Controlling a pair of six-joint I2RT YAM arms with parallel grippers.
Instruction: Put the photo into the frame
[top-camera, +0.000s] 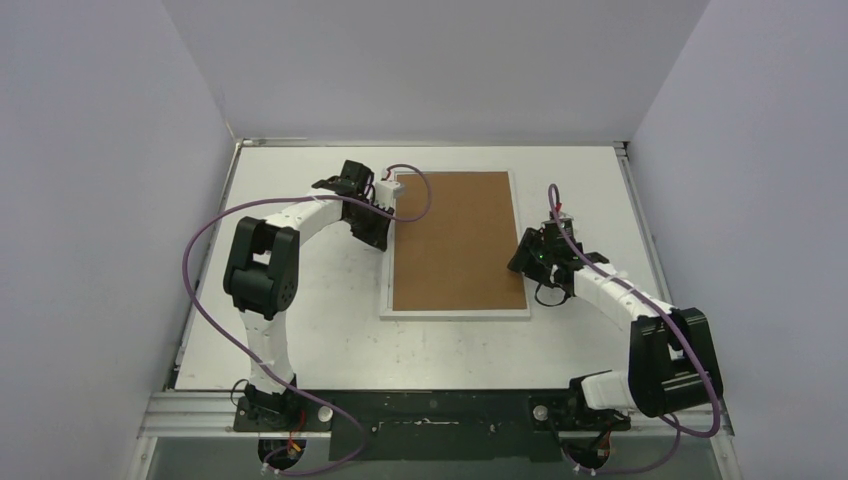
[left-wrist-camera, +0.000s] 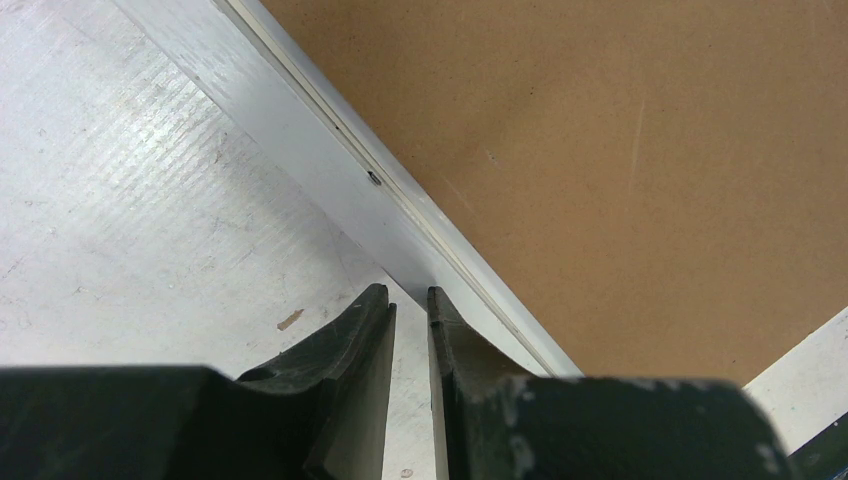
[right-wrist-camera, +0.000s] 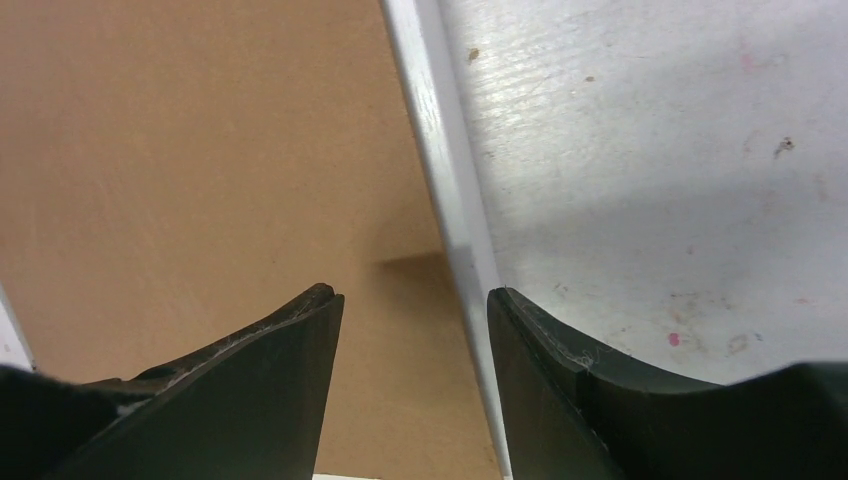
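The photo shows in no view (it may lie under the board, or not; I cannot tell). As a glossy print it should be light, bendy and easy to smudge or crease, so an edge or corner is probably the place to take it.

The frame (top-camera: 455, 314) lies flat at the middle of the desk (top-camera: 320, 340), back side up, with a brown backing board (top-camera: 458, 240) filling it. It looks stiff and light and is likely to slide if pushed, so the thin white rim is the best hold.

The left pincer (left-wrist-camera: 406, 292) sits at the frame's left edge, its jaws barely parted with only a slit between them, and it holds nothing I can see. The right pincer (right-wrist-camera: 412, 292) stands well open and empty, astride the right rim, with one finger over the board and one over the desk.

No view shows the frame's front, any glazing, or any clips. Whether either pincer touches the rim is hard to make out.
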